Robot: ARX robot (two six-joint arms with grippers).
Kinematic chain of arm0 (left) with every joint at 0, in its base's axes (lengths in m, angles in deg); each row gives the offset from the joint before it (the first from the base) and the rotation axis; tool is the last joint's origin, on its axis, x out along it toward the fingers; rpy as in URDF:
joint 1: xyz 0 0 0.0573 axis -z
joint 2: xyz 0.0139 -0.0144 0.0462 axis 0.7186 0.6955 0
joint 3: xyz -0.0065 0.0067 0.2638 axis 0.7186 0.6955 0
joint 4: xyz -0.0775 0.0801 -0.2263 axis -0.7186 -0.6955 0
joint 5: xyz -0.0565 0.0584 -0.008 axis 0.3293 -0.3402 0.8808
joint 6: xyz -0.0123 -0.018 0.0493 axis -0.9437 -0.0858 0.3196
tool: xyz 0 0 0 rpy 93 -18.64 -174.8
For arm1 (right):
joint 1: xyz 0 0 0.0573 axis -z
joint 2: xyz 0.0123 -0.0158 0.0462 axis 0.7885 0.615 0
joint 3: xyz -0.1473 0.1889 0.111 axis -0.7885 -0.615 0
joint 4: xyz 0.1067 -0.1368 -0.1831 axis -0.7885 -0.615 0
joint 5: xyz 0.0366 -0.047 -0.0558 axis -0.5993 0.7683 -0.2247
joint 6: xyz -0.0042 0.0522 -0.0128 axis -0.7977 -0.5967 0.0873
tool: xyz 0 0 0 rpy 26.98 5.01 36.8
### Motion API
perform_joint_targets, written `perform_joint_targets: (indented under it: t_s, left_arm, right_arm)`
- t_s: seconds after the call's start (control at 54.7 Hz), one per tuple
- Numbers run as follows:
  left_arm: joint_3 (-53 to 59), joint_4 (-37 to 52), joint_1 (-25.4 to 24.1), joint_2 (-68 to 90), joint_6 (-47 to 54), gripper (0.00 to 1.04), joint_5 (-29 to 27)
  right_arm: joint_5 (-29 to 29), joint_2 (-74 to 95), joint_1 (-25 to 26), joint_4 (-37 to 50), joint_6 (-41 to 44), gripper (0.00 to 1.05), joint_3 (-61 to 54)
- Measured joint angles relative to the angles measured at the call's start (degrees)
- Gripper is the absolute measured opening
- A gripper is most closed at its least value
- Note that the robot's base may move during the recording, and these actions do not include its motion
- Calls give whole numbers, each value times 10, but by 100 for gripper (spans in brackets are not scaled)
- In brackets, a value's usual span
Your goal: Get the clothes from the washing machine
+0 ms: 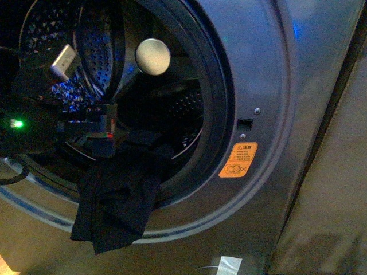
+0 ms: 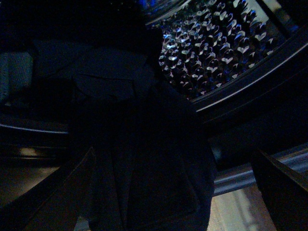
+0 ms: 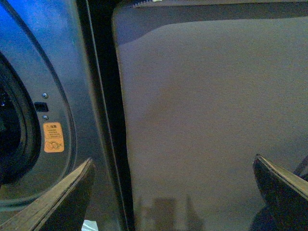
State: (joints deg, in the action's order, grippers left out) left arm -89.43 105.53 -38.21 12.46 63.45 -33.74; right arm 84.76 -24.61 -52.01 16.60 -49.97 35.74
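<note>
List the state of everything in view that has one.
washing machine, mouth open.
clothes, draped half out over the mouth's lower rim, hanging down the front.
left gripper, open, fingers on either side of the clothes, not closed on them.
right gripper, open, empty, off to the side of the machine.

We see the clothes (image 1: 117,195) draped over the lower rim of the washing machine's (image 1: 269,86) mouth, partly inside the drum (image 1: 97,51) and partly hanging down the front. Our left end effector (image 1: 102,135) sits in the mouth, just above them. A sticker (image 1: 238,160) lies right of the mouth, and a panel (image 1: 338,189) stands right of the washing machine.
</note>
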Motion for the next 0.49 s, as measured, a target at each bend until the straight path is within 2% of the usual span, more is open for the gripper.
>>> perform_joint_targets:
  t_s: [0.494]
  left_arm:
    - [-196, -81, 14, 169, 30, 98, -54]
  right_arm:
    - [0, 0, 0, 0, 0, 97, 0]
